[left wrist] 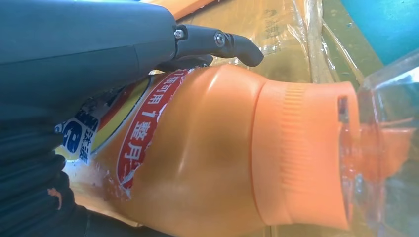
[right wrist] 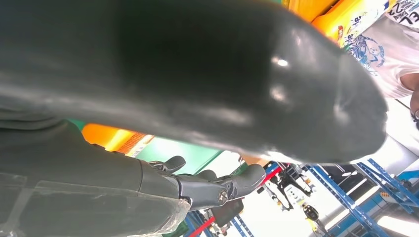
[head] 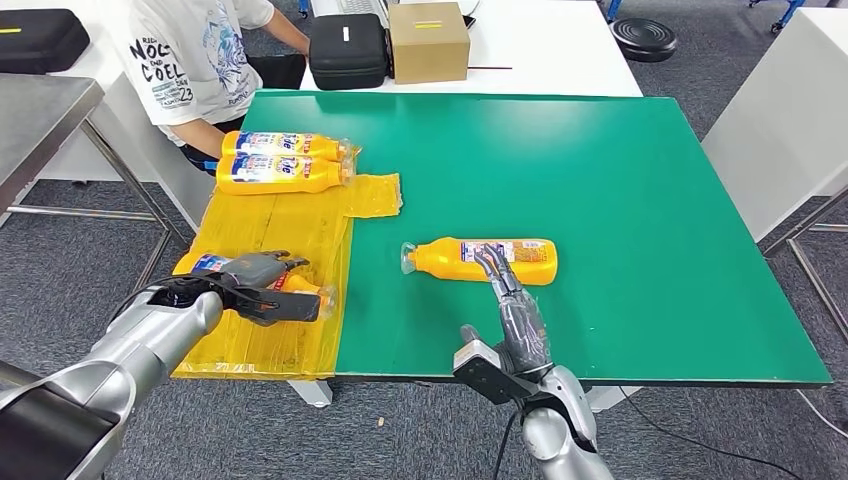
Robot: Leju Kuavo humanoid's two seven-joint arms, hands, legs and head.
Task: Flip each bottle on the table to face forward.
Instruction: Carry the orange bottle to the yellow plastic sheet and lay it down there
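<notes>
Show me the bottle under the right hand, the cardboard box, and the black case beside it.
bottle [head: 445, 259], head view, orange body
cardboard box [head: 428, 42], head view, front face
black case [head: 348, 52], head view, front

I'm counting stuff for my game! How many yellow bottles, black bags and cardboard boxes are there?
Yellow bottles: 4
Black bags: 2
Cardboard boxes: 1
Total: 7
</notes>
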